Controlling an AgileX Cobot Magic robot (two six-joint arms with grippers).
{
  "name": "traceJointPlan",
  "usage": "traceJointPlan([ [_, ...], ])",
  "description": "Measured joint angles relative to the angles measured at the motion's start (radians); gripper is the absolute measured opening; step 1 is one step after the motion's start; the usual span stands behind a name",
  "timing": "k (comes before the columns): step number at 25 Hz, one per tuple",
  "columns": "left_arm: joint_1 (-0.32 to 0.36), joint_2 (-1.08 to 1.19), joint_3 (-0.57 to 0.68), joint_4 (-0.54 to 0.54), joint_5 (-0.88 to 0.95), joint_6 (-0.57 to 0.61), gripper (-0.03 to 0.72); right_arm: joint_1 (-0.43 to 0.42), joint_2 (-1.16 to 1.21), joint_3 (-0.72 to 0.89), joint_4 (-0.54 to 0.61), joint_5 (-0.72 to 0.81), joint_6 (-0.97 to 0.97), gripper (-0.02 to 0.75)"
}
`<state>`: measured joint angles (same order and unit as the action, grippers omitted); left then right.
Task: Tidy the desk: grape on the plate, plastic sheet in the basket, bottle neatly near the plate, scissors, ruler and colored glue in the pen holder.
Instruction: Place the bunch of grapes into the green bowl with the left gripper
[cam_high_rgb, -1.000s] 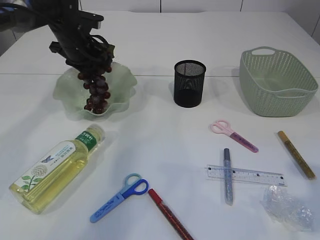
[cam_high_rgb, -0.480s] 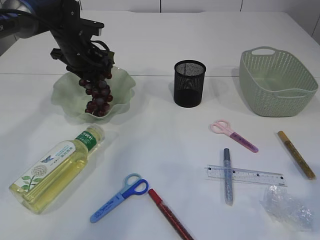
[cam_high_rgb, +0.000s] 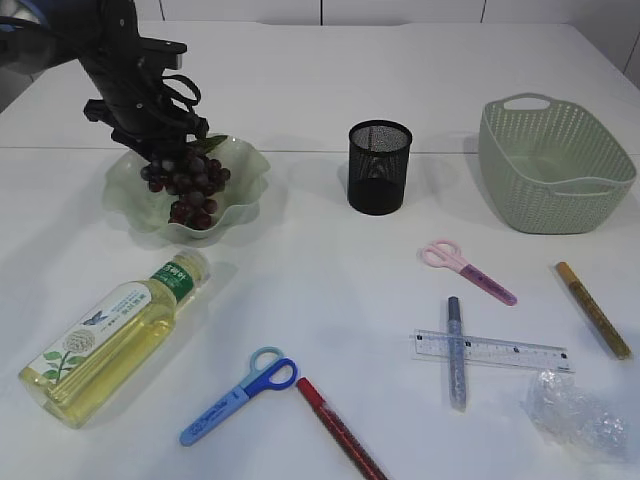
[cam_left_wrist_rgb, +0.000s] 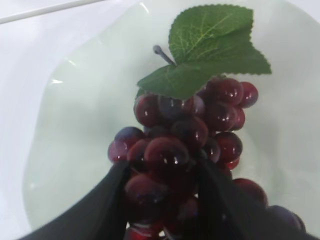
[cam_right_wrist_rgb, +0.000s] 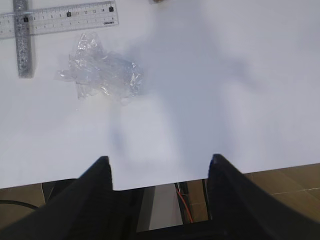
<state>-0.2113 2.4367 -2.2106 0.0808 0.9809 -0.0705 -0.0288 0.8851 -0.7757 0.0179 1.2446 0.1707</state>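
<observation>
Grapes (cam_high_rgb: 189, 187) lie in the wavy pale-green plate (cam_high_rgb: 245, 160) at the worktop's (cam_high_rgb: 300, 290) far left, the left claw (cam_high_rgb: 150, 130) over them with its fingers (cam_left_wrist_rgb: 107, 200) spread on either side of the bunch; whether they press the fruit I cannot tell. A green leaf (cam_left_wrist_rgb: 210, 47) tops the cluster. Right of the plate stands the black mesh pen holder (cam_high_rgb: 380, 166), and further right the green basket (cam_high_rgb: 553, 165). Nearer the front lie a bottle (cam_high_rgb: 115, 338) on its side, blue scissors (cam_high_rgb: 240, 395) touching a red glue pen (cam_high_rgb: 340, 430), pink scissors (cam_high_rgb: 468, 270), a silver glitter glue (cam_high_rgb: 456, 352) crossing the clear ruler (cam_high_rgb: 492, 350), a gold glue stick (cam_high_rgb: 593, 309), and the crumpled plastic sheet (cam_high_rgb: 575, 415). The right claw (cam_right_wrist_rgb: 160, 170) hangs spread and empty over the worktop's edge, the sheet well apart from it.
</observation>
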Motion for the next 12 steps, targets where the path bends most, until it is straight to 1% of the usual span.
traceJointPlan([
  [2, 0.002, 0.0, 0.0, -0.006, 0.0, 0.0, 0.348, 0.0, 0.0, 0.0, 0.0, 0.0, 0.0, 0.475],
  [5, 0.005, 0.0, 0.0, -0.018, 0.0, 0.0, 0.419, 0.0, 0.0, 0.0, -0.001, 0.0, 0.0, 0.475],
  [7, 0.005, 0.0, 0.0, -0.023, 0.0, 0.0, 0.453, 0.0, 0.0, 0.0, -0.001, 0.0, 0.0, 0.475],
  [12, 0.005, 0.0, -0.033, -0.026, 0.024, 0.0, 0.477, 0.0, 0.0, 0.0, -0.001, 0.0, 0.0, 0.475],
])
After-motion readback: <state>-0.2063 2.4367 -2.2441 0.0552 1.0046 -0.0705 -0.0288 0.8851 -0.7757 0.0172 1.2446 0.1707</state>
